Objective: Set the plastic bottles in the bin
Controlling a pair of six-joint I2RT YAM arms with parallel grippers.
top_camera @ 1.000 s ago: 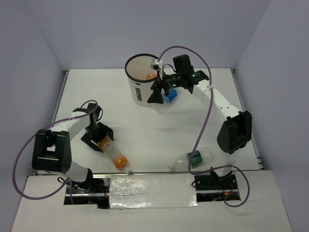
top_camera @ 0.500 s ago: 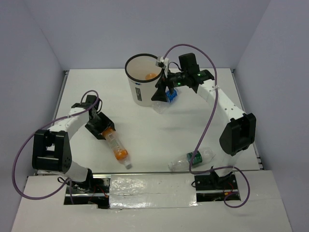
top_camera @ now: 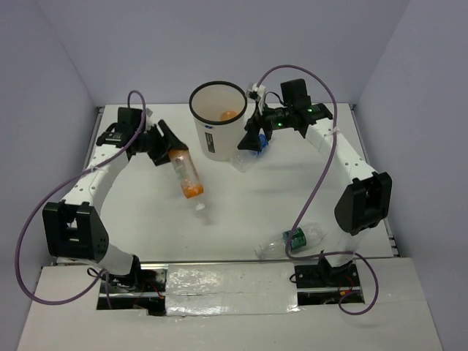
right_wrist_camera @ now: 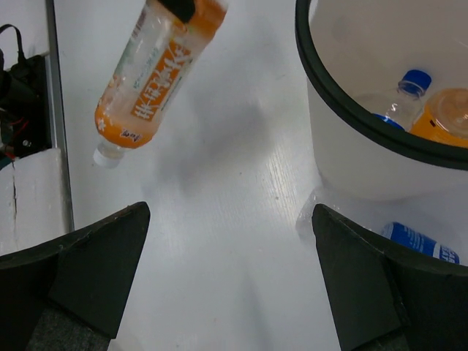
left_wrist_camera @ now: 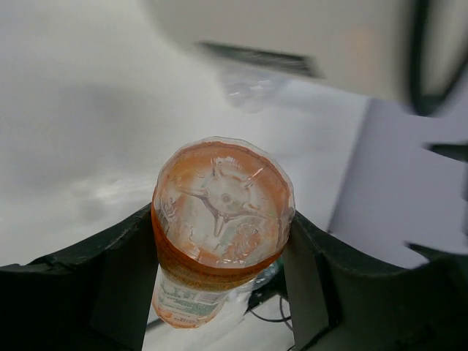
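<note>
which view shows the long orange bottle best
Top external: the whole orange bottle shows, hanging cap-down from the left gripper. Right wrist shows its label and cap, base cut off. Left wrist shows only its base, end-on.

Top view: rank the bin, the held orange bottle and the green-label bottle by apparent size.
1. bin
2. orange bottle and green-label bottle look alike; the orange one is held up nearer the camera, so unranked.
</note>
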